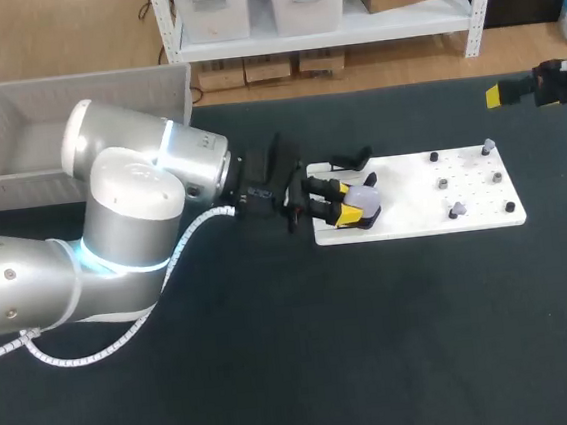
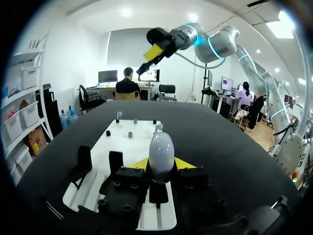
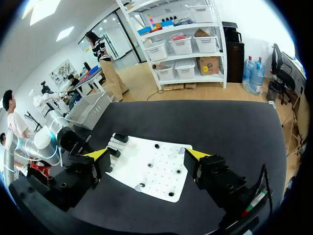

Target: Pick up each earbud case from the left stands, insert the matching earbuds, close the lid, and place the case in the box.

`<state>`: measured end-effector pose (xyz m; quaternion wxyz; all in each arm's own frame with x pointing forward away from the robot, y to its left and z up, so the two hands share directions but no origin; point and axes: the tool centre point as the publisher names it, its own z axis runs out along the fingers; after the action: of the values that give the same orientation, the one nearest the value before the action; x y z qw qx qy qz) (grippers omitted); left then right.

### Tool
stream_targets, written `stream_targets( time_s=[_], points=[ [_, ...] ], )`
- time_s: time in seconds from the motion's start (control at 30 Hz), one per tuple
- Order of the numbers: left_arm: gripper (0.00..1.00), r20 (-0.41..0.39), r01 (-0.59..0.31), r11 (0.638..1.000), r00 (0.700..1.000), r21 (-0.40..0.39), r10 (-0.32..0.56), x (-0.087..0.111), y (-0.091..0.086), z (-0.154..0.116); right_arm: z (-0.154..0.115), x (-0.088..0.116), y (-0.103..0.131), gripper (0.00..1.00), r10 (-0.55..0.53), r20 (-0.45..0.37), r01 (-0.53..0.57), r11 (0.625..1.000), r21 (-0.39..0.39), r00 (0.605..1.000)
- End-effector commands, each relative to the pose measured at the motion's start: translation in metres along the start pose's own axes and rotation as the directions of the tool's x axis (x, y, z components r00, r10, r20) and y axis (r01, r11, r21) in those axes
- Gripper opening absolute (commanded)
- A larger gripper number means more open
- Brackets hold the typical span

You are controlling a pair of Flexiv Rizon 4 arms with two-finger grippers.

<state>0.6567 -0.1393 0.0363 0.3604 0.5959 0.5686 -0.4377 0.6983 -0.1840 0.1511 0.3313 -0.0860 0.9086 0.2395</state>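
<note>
Where the grey box (image 1: 14, 128) sits at the upper left of the head view, my left arm (image 1: 133, 217) comes in below it, and the left jaws are clenched on the pale earbud case (image 1: 364, 197) at the left end of the white board (image 1: 443, 202) in mid-frame, among the black stands (image 1: 351, 158). At the upper right edge the right jaws stand released above the worktop (image 1: 377, 344), well apart from the board.

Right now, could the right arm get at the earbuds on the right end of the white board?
Probably yes. The right gripper hangs open facing the white board, nothing covers the earbuds, and the left gripper is shut on the earbud case at the other end.
</note>
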Motion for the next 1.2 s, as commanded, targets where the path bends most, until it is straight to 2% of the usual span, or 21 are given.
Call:
stream_targets(
  time_s=[0.03,0.2,0.3,0.43,0.7,1.2],
  points=[
    [0.00,0.093,-0.022,0.999,0.995,-0.043,0.026,-0.009,-0.015,-0.014,0.000,0.000,-0.001,1.00,-0.001,0.000,0.001,1.000,-0.006,1.000],
    [0.00,0.220,-0.048,0.998,0.974,-0.039,0.055,-0.026,-0.018,-0.025,0.000,0.000,-0.001,1.00,-0.001,0.000,0.001,1.000,-0.006,1.000],
    [0.00,0.271,-0.057,0.997,0.960,-0.044,0.067,-0.035,-0.019,-0.030,0.000,0.000,-0.001,1.00,-0.001,0.000,0.001,1.000,-0.006,1.000],
    [0.00,0.312,-0.059,0.997,0.948,-0.045,0.070,-0.037,-0.019,-0.032,0.000,0.000,-0.001,1.00,-0.001,0.000,0.001,1.000,-0.006,1.000],
    [0.00,0.322,-0.083,0.996,0.943,-0.023,0.086,-0.053,-0.028,-0.025,0.000,0.000,-0.001,1.00,-0.001,0.000,0.001,1.000,-0.006,1.000],
    [0.00,0.318,-0.087,0.996,0.945,0.013,0.079,-0.055,-0.027,-0.012,0.000,0.000,-0.001,1.00,-0.001,0.000,0.001,1.000,-0.006,1.000]
  ],
)
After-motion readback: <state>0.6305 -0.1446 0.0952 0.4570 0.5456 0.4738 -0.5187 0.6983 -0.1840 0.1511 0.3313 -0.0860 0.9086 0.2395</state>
